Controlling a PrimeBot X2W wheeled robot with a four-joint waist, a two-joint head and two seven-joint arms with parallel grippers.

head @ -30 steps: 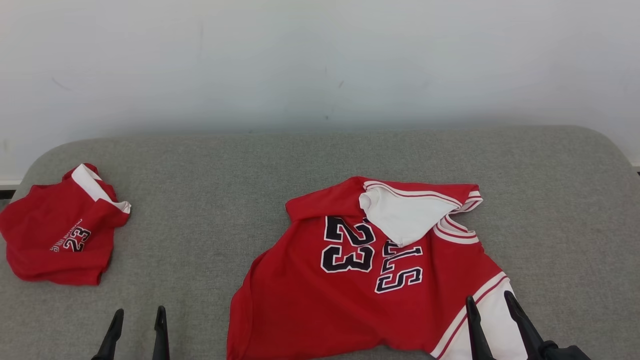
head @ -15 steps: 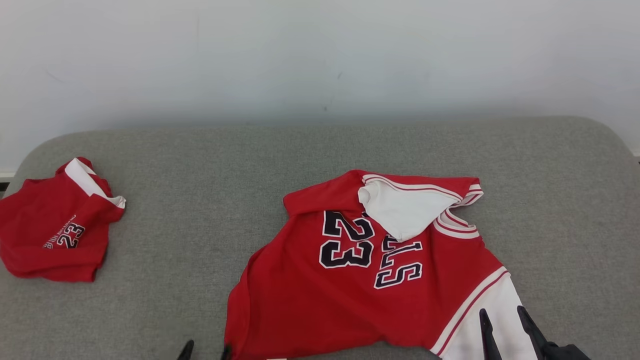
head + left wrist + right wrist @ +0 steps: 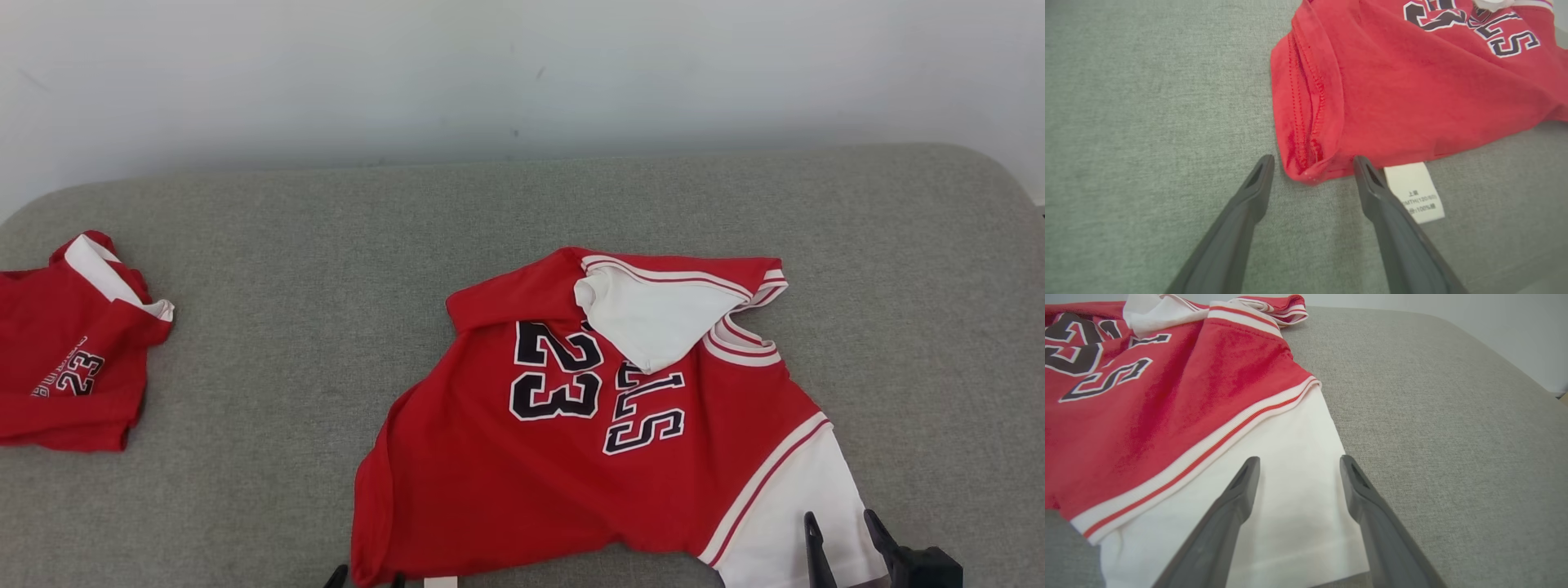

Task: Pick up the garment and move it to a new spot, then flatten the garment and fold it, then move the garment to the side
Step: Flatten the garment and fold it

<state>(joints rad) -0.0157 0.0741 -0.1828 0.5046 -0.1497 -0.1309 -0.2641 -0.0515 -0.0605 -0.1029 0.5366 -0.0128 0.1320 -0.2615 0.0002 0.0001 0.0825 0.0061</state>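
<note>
A red garment [image 3: 571, 474] with "23" and black lettering lies spread but rumpled on the grey padded surface [image 3: 326, 245], one white sleeve folded over near its collar. My left gripper [image 3: 366, 580] is open at the garment's near left corner. In the left wrist view that hem corner [image 3: 1306, 163] lies between the open left gripper [image 3: 1312, 161] fingers. My right gripper [image 3: 841, 518] is open over the white sleeve [image 3: 1290, 437] at the near right, and the right wrist view shows the right gripper [image 3: 1299, 459] straddling the sleeve's edge, holding nothing.
A second red garment [image 3: 65, 359] with a small "23" lies bunched at the far left. A white care label [image 3: 1414, 192] sticks out from under the hem beside my left gripper's right finger. A pale wall [image 3: 522, 73] stands behind the surface.
The head camera has shifted, sliding the scene up and left. My left gripper moved right, from bare surface to the garment's near left corner. The right gripper stays over the white sleeve.
</note>
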